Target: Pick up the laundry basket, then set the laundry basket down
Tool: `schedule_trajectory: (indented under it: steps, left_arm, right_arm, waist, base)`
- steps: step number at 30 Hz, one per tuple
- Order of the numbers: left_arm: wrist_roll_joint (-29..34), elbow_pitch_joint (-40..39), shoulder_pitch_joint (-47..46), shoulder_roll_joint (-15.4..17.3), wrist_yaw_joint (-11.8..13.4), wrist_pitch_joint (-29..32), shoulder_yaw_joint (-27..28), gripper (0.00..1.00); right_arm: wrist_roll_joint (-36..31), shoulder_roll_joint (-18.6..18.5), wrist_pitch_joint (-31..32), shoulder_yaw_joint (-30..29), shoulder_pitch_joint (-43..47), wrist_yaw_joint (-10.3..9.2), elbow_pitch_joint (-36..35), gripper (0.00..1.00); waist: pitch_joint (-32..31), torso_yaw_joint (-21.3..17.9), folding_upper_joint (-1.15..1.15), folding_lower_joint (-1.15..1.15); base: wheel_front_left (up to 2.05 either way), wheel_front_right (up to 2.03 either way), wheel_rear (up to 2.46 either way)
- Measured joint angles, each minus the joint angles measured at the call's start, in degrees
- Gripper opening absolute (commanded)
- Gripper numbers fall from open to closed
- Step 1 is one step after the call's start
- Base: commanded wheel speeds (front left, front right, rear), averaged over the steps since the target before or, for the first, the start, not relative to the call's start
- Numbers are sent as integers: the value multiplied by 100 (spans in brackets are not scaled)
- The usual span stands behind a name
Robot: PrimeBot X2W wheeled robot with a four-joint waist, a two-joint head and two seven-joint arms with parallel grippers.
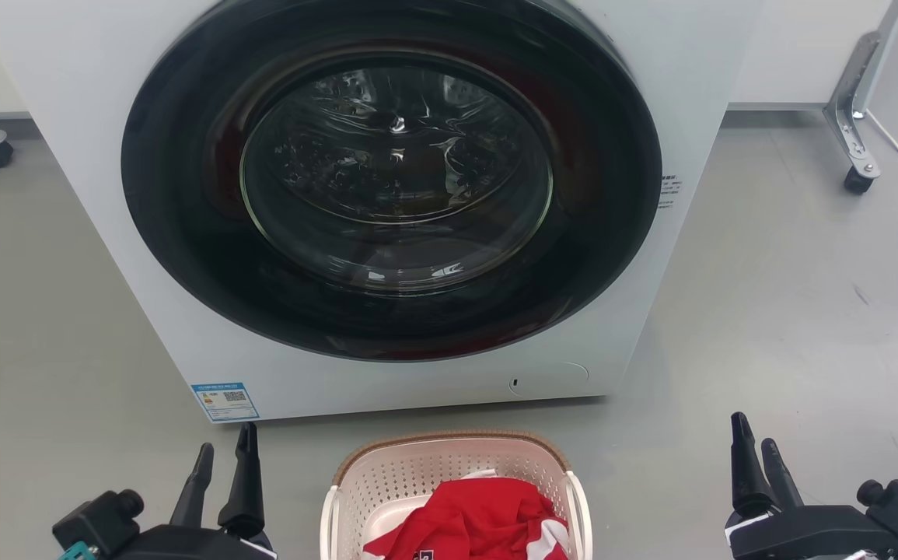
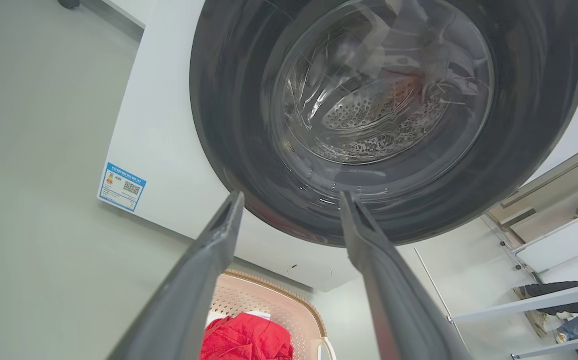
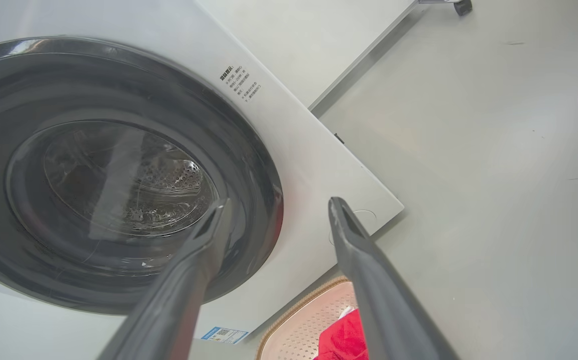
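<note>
- While the laundry basket [image 1: 410, 478] sits on the grey floor [image 1: 791, 311], just in front of the washing machine [image 1: 417, 381], neither arm is touching it.
- Basket: cream perforated walls, brown woven-look rim, white handle on each side; the head view's bottom edge cuts off its near part.
- Contents: a red garment [image 1: 480, 517] with white trim, bunched up and reaching almost to the far wall of the basket.
- Left gripper [image 1: 226, 438]: low at the lower left of the head view, fingers parted, nothing between them, well apart from the basket's left handle [image 1: 330, 513].
- Right gripper [image 1: 753, 430]: low at the lower right, fingers parted, nothing held, further from the basket than the left one.
- Left wrist view: gripper [image 2: 291, 195] has a clear gap between its fingers; the basket [image 2: 268, 310] and red garment [image 2: 243, 340] show low between them.
- Right wrist view: gripper [image 3: 279, 201] also has a wide gap; the basket [image 3: 309, 330] shows at the bottom edge, its red garment [image 3: 344, 340] partly behind one finger.
- Machine: white front-loader, round dark door [image 1: 394, 179] shut, steel drum visible through the glass, blue-edged label [image 1: 225, 401] at its lower left corner.
- Background: metal frame leg on a castor [image 1: 857, 180] at the upper right.
</note>
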Motion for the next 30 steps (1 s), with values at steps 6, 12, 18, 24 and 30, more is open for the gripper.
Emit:
schedule_trajectory:
  steps: [6, 12, 18, 24, 30]
  left_arm:
    - [693, -59, 6, 76, 92, -145, -144, 100]
    - [1326, -144, 14, 94, 163, -248, -244, 100]
    - [1859, -214, 26, 97, 260, -391, -358, 100]
    - [2438, -301, 102, 100, 357, -509, -448, 100]
    - [2928, -385, 120, 101, 428, -656, -530, 100]
  right_arm:
    - [-511, -4, -147, 115, 1, -85, -77, 100]
    - [-1045, -15, -264, 205, 1, -154, -145, 100]
    - [-1550, -22, -400, 318, 1, -207, -201, 100]
    - [-2025, -26, -513, 403, 1, -260, -287, 100]
    - [-2548, -30, -651, 491, 1, -354, -359, 100]
  waist:
    - [18, -1, 0, 0]
    - [39, 1, 0, 0]
    - [57, 3, 0, 0]
    - [71, 4, 0, 0]
    - [86, 2, 0, 0]
  base:
    - [0, 0, 0]
    - [0, 0, 0]
    - [0, 0, 0]
    - [0, 0, 0]
    - [0, 0, 0]
